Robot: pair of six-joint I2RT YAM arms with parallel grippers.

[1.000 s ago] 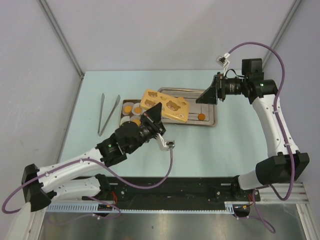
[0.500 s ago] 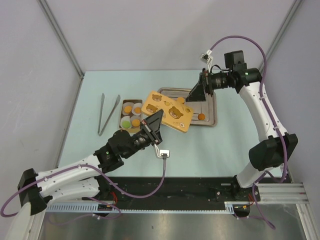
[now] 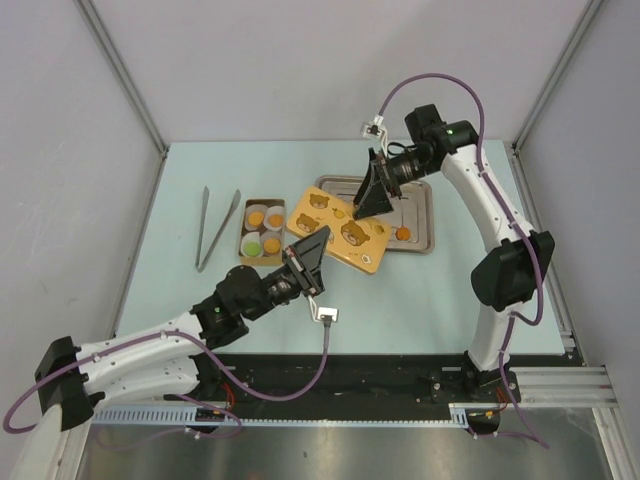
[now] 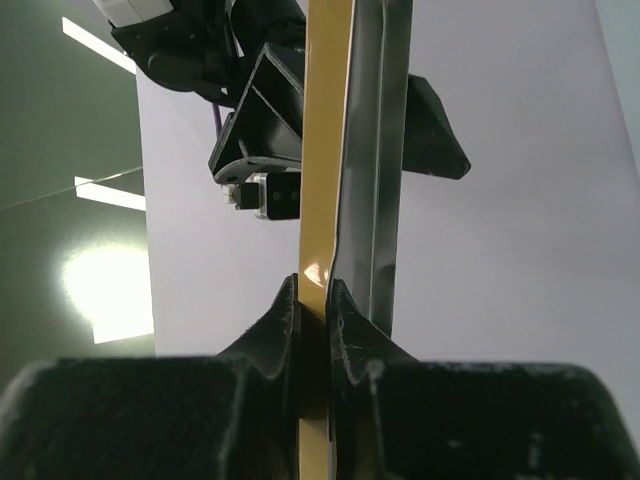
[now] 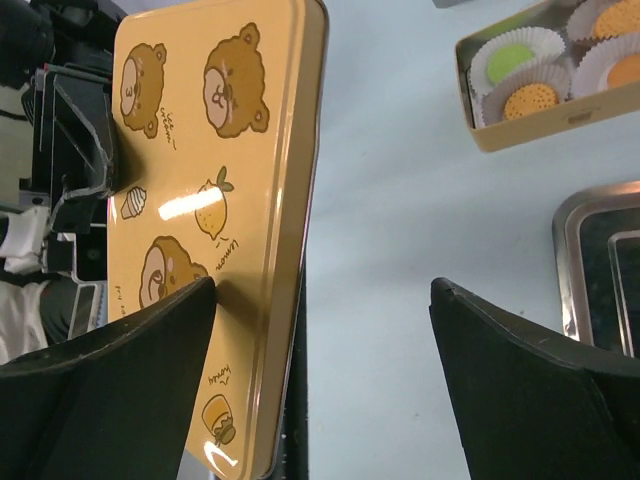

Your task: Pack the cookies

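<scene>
Overhead, desk (image 3: 200,170): pale blue, carrying everything below
Overhead, tin box (image 3: 243,232): left of centre, holding white paper cups (image 3: 275,213)
Overhead, cookies (image 3: 256,214): three orange and one green sit in the cups in the box
Overhead, lone cookie (image 3: 403,233): orange, lying in the steel tray (image 3: 428,215) to the right of the box
Overhead, tin lid (image 3: 340,232): yellow with bear prints, tilted, held up between box and tray
Overhead, left pincer (image 3: 315,243): clamped on the lid's near edge
Overhead, right pincer (image 3: 360,205): at the lid's far edge, above the tray's left end
Overhead, tongs (image 3: 215,228): metal, flat on the desk left of the box
Left wrist, left pincer (image 4: 312,300): both fingers pressed together on the tin lid (image 4: 322,150), which shows edge-on and upright
Left wrist, right pincer (image 4: 270,130): black, behind the lid's upper part
Right wrist, right pincer (image 5: 322,290): fingers wide apart, the lid's end between them; contact cannot be told
Right wrist, tin lid (image 5: 210,200): bear face towards the camera
Right wrist, tin box (image 5: 480,135): top right, with a green cookie (image 5: 513,60) and orange ones in cups
Right wrist, steel tray (image 5: 570,270): at the right edge
</scene>
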